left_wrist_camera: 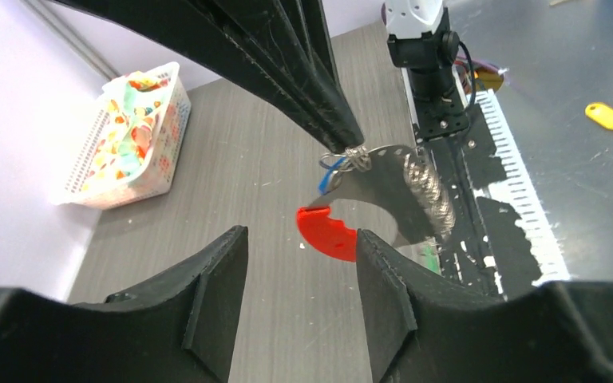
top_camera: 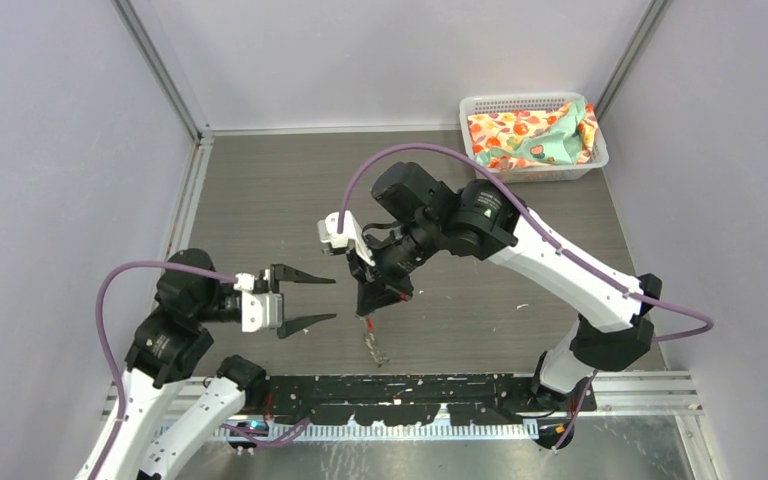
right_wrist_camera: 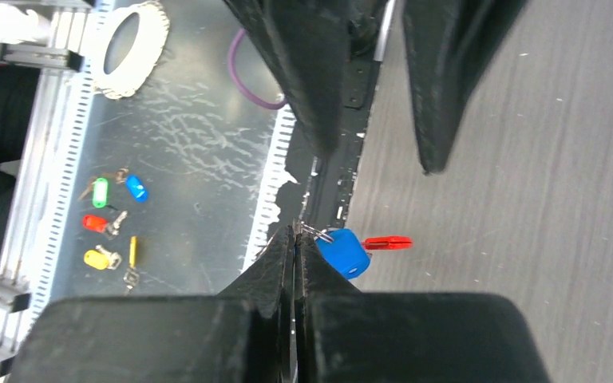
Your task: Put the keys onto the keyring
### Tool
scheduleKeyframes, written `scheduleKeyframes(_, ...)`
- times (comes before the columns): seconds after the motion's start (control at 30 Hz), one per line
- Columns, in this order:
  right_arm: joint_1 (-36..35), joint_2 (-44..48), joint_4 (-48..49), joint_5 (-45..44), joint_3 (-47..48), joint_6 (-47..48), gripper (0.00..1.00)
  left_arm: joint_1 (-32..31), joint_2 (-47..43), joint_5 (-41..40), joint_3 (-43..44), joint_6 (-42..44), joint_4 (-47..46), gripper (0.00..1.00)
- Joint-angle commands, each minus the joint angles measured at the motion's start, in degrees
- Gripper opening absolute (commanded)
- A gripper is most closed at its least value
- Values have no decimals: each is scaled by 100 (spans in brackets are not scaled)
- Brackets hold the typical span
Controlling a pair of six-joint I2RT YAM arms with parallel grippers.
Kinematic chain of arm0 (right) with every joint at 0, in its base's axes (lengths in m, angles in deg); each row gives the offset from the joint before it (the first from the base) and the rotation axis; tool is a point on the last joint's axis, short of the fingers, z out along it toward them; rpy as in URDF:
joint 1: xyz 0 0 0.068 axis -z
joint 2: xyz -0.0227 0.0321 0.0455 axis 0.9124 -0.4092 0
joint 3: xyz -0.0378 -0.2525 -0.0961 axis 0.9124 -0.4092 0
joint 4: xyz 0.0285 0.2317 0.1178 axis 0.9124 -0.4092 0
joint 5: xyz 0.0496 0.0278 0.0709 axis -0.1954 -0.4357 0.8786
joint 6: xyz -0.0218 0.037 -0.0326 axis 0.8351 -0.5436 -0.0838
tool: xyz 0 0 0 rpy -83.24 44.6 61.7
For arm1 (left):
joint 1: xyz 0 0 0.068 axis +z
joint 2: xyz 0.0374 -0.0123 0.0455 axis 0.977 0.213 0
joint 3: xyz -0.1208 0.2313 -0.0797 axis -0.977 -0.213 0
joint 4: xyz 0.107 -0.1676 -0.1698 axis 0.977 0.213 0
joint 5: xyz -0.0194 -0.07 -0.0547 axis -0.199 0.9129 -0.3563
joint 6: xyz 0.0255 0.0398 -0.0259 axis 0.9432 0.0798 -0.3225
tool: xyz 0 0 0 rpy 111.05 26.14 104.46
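Found, nearest the right wrist lens, right pincer (right_wrist_camera: 295,239) pressed together, pinching the thin wire of the keyring (left_wrist_camera: 415,187) at the very fingertips. Noted keyring hanging beneath that pincer over the near middle of the table (top_camera: 270,190); cannot tell whether its lowest loops touch the surface. Noted red crescent tag (left_wrist_camera: 327,233) on the ring and blue-headed key (right_wrist_camera: 343,251) just beside the pinch point; cannot tell whether threaded on the wire or merely lying against it. Found left pincer (top_camera: 332,299) spread, gripping nothing, held above the table left of the keyring, fingertips aimed toward it, apart from it.

Recorded table surface as dark grey wood-grain, flecked with pale specks and scuffs. Recorded black strip (top_camera: 410,385) along the near edge, ragged along its front, carrying both arm bases. Recorded scratched metal sheet (top_camera: 460,455) in front of that strip, with small coloured tags (right_wrist_camera: 100,191) in green, blue, red and yellow lying on it, well apart from the keyring; cannot tell whether the green one belongs to the task.

Recorded plain pale walls (top_camera: 50,150) on the left, far and right sides, with aluminium posts (top_camera: 160,68) at the two far corners. Noted white perforated basket (top_camera: 545,172) in the table's far right corner, holding patterned cloth (top_camera: 530,135) in orange, yellow and green.
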Motion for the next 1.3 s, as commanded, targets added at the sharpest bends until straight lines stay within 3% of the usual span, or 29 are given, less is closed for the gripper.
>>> scheduleKeyframes(0.0,-20,-73,-68,820,335,-203,1,3,365,604,38,937,-100,53)
scheduleKeyframes(0.27,-24,-385,62,834,510,-462,1,-6,916,1713,382,636,44,43)
scheduleKeyframes(0.47,-25,-516,83,910,616,-484,1,-7,837,1801,277,608,71,28)
scheduleKeyframes(0.77,11,-632,180,729,736,-609,1,-15,739,1940,199,482,277,19)
scheduleKeyframes(0.93,159,-486,476,617,515,-763,1,-15,662,1736,108,477,343,1)
scheduleKeyframes(1.27,279,-192,806,165,231,-1033,1,-15,8,555,-200,626,61,0)
